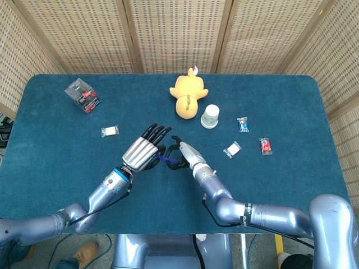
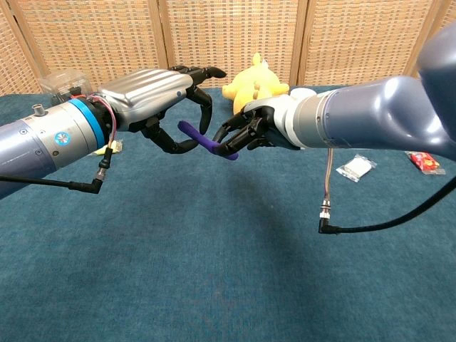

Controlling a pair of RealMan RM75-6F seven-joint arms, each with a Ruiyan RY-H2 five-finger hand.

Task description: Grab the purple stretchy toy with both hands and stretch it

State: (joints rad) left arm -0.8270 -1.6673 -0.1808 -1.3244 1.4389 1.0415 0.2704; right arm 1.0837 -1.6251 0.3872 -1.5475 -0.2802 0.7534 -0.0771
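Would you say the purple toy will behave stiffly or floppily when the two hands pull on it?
Probably soft yet springy: the purple toy juts nearly straight from the right hand without drooping. It looks thin and light, pinched by fingertips alone. The left hand has fingers curled around its free end but no clear grip, so it may slip out when pulled.
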